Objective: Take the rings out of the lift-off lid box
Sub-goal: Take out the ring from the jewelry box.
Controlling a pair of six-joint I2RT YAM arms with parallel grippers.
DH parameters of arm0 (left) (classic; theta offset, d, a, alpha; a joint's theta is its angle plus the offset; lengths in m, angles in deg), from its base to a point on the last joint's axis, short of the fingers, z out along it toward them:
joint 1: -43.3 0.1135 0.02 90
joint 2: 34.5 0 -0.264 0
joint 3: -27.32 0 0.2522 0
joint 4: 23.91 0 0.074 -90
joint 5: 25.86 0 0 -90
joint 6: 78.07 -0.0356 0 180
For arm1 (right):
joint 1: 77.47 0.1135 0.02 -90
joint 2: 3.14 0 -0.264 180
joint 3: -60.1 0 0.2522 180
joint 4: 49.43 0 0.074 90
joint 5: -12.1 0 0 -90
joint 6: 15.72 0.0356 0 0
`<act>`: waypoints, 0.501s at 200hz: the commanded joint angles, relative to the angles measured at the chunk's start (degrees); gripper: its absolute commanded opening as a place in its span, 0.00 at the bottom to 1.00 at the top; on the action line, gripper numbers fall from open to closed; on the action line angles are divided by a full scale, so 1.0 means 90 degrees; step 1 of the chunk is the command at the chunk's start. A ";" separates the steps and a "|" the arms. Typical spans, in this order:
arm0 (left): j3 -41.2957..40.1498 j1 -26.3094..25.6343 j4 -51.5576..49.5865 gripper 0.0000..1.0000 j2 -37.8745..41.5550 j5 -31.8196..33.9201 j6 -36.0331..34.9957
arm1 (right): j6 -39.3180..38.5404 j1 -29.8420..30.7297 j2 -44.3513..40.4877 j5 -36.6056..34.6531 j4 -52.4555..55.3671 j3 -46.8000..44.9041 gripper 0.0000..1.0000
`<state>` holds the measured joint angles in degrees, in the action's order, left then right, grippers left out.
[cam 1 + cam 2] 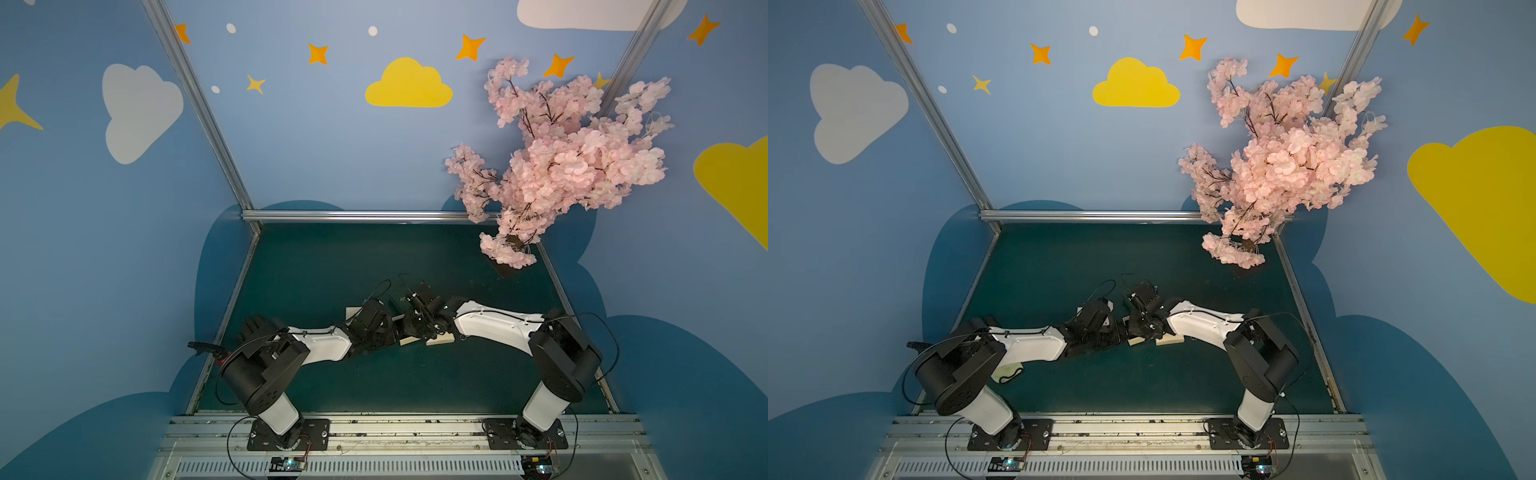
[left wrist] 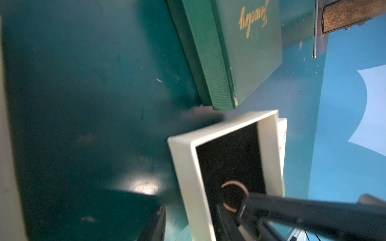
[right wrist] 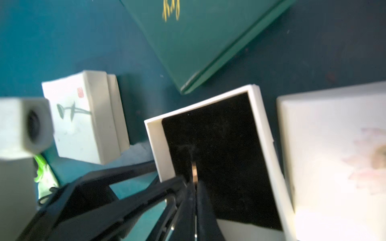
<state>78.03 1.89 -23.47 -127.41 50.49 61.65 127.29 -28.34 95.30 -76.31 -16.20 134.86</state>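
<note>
Where your two arms meet over the middle of the bench [image 1: 332, 266], you have the following on hand.

- Lift-off lid box [image 2: 183, 167]: cream card with a black lining. The lid is off and the open side faces up. It sits on the bench with one corner near the green box.
- Ring [image 2: 232, 182]: one thin metal band, the only one you can see. It stands on edge over the black lining, inside the line of the box walls, and is held at its rim. You cannot tell whether it touches the lining.
- Right gripper [image 3: 193, 183]: the fingers are pressed together on the ring and reach down into the open box.
- Left gripper [image 2: 190, 205]: narrowly spread astride one wall of the box, with one finger outside and one over the lining. Blur keeps you from telling whether it clamps that wall.
- Green box [image 3: 198, 41]: flat and closed, with gold script on top. It lies on the bench near the open box, apart from it.
- Small white box [image 3: 83, 116]: closed, with an ink sketch and a red stamp on top. It sits on the left gripper's side of the open box, apart from it.
- Large white box top [image 3: 334, 156]: it carries a faint pink picture and lies just beside the open box on the opposite side. You cannot tell whether the two touch.
- Pink blossom tree [image 1: 561, 158]: it stands at the far right corner of the bench, well apart from the boxes.
</note>
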 commanded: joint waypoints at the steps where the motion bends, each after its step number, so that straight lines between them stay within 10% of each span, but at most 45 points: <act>1: -0.0067 -0.0021 -0.0026 0.41 -0.0089 0.0029 -0.0133 | -0.0099 -0.0076 0.0027 0.0041 -0.0106 0.0195 0.00; 100: 0.0009 -0.0020 -0.0016 0.41 -0.0315 -0.0026 -0.0089 | -0.0098 -0.0179 -0.0037 0.0337 -0.0191 0.0168 0.00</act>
<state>77.95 1.89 -21.88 -128.32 50.14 61.67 126.96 -29.72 95.32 -73.52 -19.00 134.94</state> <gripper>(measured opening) 0.409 0.049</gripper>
